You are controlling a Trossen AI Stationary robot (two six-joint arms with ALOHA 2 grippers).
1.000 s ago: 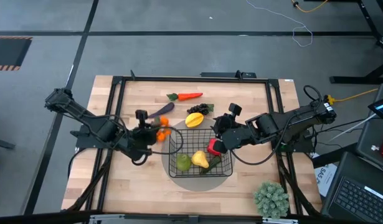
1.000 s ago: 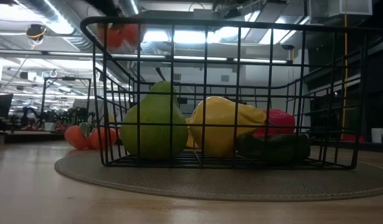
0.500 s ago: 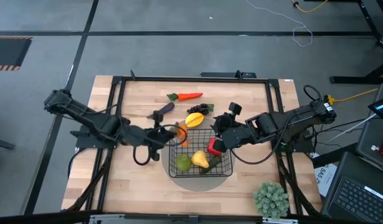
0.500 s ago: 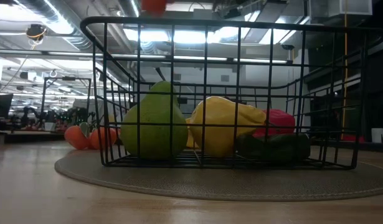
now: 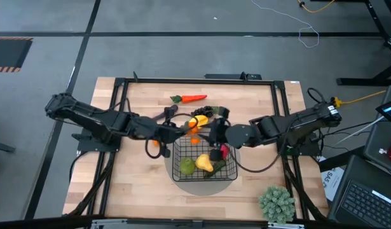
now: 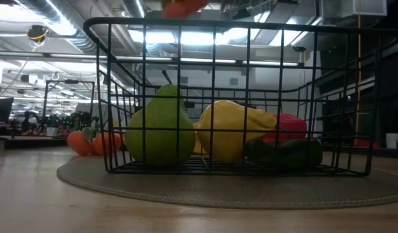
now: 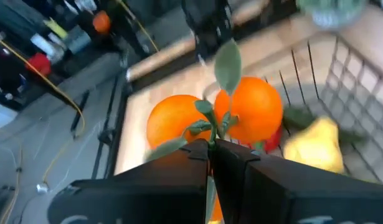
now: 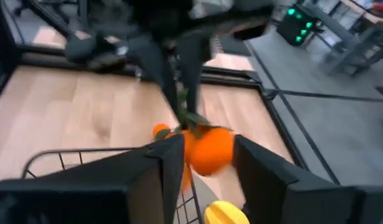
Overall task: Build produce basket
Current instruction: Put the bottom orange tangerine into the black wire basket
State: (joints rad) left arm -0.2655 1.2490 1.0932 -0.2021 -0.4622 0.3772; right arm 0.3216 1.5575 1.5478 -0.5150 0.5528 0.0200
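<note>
A pair of orange tangerines with green leaves hangs over the far left part of the black wire basket, above its rim. My left gripper is shut on their stem. My right gripper stands open just to their right. In the right wrist view one finger shows on either side of a tangerine; whether they touch it, I cannot tell. In the basket lie a green fruit, a yellow fruit, a red pepper and a dark green cucumber. My left gripper pinches the leafy green stem that joins the two tangerines between its two shut fingers. It comes from the table's left, slanting slightly down. The tangerines sit just beyond the fingertips, lifted clear above the basket.
The basket stands on a grey round mat. Behind it on the table lie a carrot, dark grapes, a purple eggplant and a yellow fruit. A bushy pale-green plant sits at the near right corner.
My left gripper has carried the tangerines up and toward the table's right, from beside the basket's left wall to over its rim, and has tipped closer to level. My right gripper has moved left toward the tangerines and tipped up from the basket's contents.
</note>
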